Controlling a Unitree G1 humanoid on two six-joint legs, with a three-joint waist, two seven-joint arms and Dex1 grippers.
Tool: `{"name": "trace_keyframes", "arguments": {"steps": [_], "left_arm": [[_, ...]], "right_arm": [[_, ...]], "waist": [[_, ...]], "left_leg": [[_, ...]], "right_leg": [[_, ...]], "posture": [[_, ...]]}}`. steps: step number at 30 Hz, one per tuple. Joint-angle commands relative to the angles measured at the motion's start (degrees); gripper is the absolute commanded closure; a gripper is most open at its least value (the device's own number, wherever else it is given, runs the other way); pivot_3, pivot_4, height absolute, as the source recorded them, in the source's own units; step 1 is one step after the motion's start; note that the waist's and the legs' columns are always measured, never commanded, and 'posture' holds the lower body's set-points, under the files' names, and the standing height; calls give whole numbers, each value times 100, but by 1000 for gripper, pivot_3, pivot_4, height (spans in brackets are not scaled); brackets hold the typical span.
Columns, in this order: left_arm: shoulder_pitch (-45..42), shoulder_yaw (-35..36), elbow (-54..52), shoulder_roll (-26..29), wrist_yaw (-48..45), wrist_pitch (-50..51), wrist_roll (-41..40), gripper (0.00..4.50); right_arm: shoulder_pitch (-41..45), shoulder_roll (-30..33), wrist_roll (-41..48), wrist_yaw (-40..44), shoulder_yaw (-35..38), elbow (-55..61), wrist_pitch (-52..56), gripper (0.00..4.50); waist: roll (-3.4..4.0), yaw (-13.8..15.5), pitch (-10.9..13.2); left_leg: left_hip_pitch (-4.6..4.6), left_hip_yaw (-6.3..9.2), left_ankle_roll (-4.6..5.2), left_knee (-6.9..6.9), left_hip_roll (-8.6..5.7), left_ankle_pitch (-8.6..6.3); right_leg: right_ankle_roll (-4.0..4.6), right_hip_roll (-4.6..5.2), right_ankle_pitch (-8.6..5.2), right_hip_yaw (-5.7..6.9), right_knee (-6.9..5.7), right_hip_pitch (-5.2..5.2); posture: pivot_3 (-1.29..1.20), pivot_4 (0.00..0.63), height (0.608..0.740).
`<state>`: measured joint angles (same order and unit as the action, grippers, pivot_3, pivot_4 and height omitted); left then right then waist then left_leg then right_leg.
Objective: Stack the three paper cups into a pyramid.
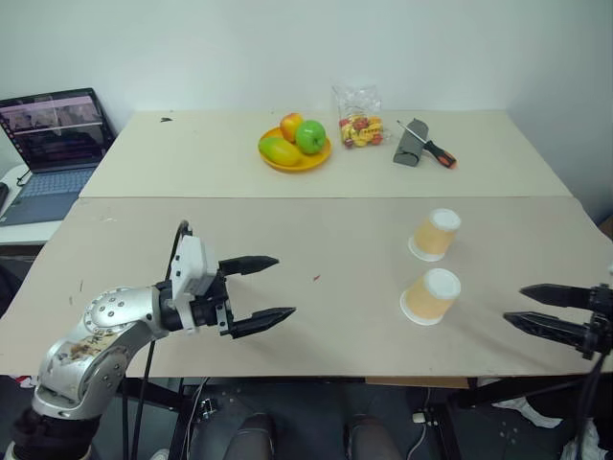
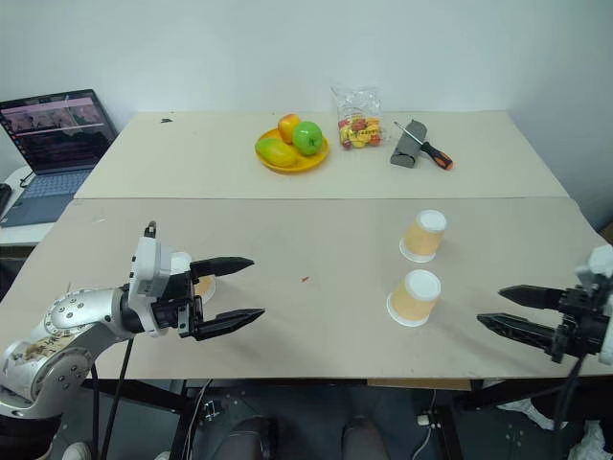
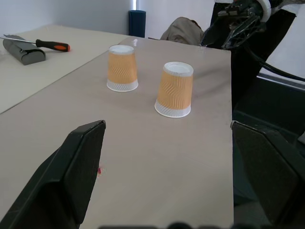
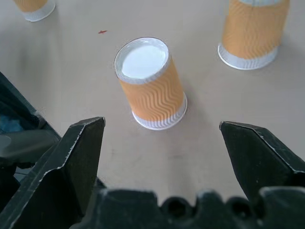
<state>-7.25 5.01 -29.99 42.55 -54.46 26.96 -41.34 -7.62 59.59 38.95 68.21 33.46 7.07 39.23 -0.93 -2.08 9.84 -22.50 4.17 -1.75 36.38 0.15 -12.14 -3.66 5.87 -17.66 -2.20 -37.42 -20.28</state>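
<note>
No text, label, brand or number is showing legibly anywhere; the laptop screen (image 1: 53, 126) is displaying unreadable content.

matt ribbed paper cups (image 4: 151, 86) stand on a smooth, matt beige table (image 1: 316, 316).

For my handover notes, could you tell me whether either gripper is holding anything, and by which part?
Nothing is held. The left gripper and right gripper both hover with jaws open and nothing between them; three paper cups stand upside down, untouched.
</note>
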Motion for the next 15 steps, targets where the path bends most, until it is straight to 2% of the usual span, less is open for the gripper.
{"name": "trace_keyframes", "arguments": {"steps": [1,15], "left_arm": [[-74,106,-18,90,-187,-164,66,0],[-427,83,274,26,-168,-184,352,0]], "right_arm": [[298,-177,56,-335,-264,227,83,21],[756,-567,-395,-826,-1318,373,-216,21]], "waist": [[1,26,0],[2,130,0]], "left_leg": [[-7,0,0,0,-1,0],[-31,7,5,1,0,-3]], "right_leg": [[0,0,0,0,3,-4],[-2,-3,2,2,25,-16]], "posture": [[0,150,740],[0,150,740]]}}
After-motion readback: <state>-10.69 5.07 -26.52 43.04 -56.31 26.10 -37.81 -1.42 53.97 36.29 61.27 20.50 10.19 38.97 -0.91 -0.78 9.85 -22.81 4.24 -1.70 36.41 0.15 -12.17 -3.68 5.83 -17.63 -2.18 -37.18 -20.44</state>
